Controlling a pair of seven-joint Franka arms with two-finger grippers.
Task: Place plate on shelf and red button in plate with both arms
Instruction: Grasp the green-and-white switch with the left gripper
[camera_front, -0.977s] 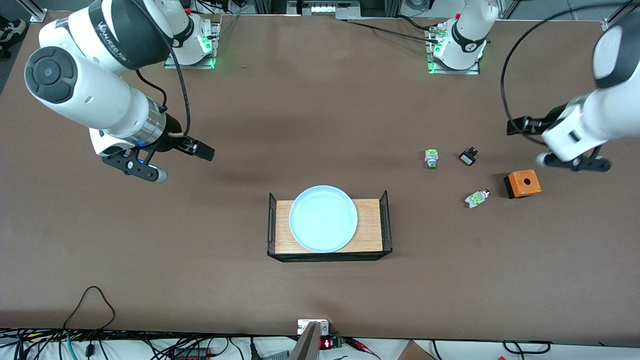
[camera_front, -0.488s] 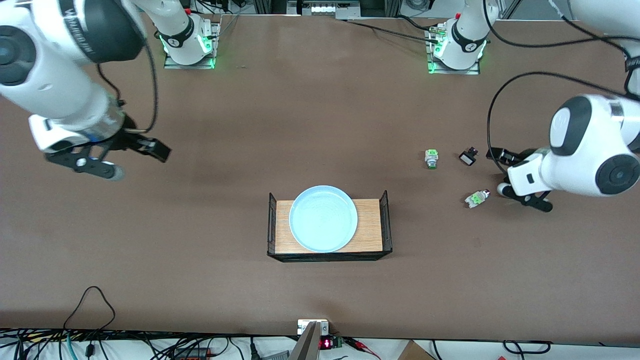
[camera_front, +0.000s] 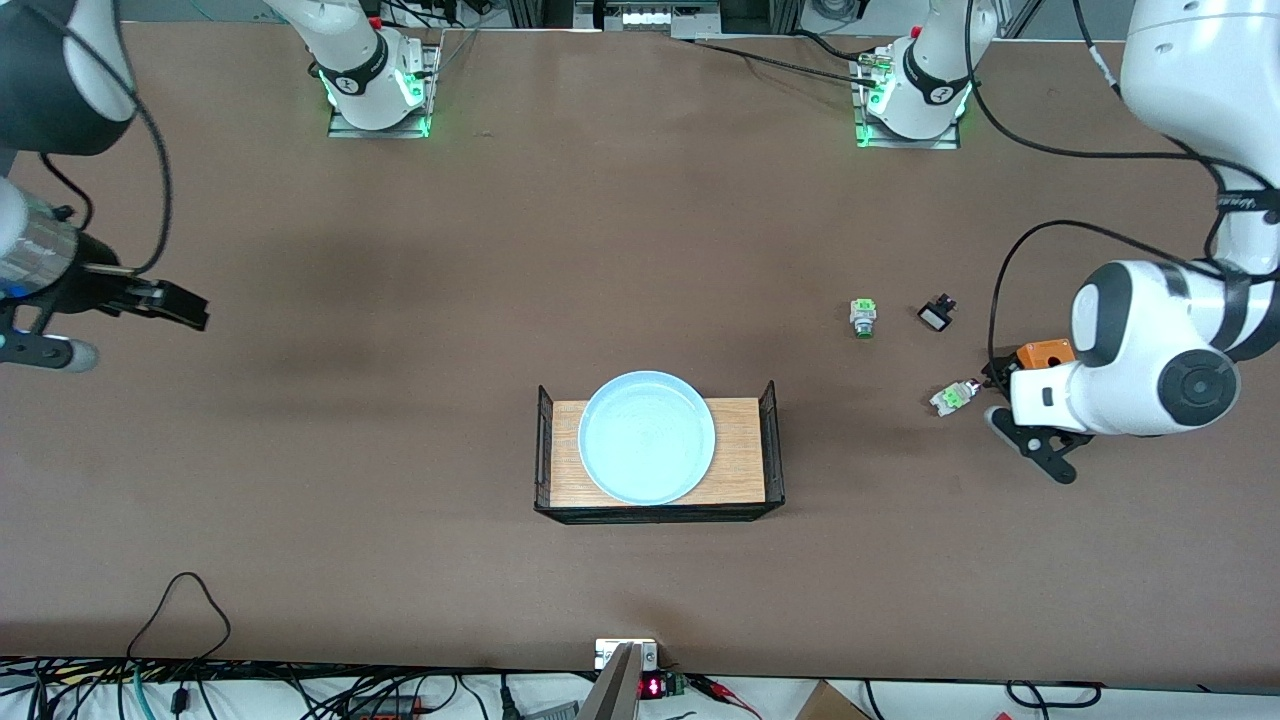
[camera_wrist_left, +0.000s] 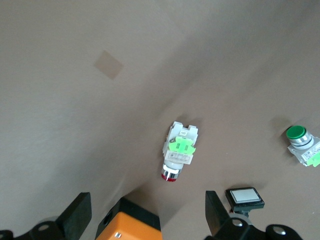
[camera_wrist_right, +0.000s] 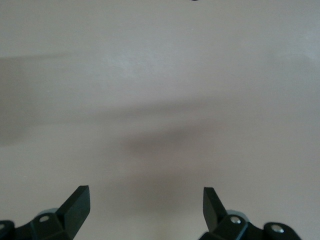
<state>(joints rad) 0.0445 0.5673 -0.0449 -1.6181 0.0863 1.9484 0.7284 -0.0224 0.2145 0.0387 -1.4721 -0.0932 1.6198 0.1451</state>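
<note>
Toward left arm's end of table, red button (camera_front: 954, 397) lies on its side, long axis slanted, red cap pointing at orange box (camera_front: 1042, 352). We hold left gripper (camera_wrist_left: 145, 215) over box, just beside button, jaws apart, empty. Right gripper (camera_wrist_right: 145, 207) draws away over bare table, jaws apart. Plate (camera_front: 647, 437) sits in wire-sided wooden tray (camera_front: 742, 462), mid-table.

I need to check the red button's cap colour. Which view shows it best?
The left wrist view: the red button lies close, its red cap plain. The front view shows it small; the right wrist view shows only table.
</note>
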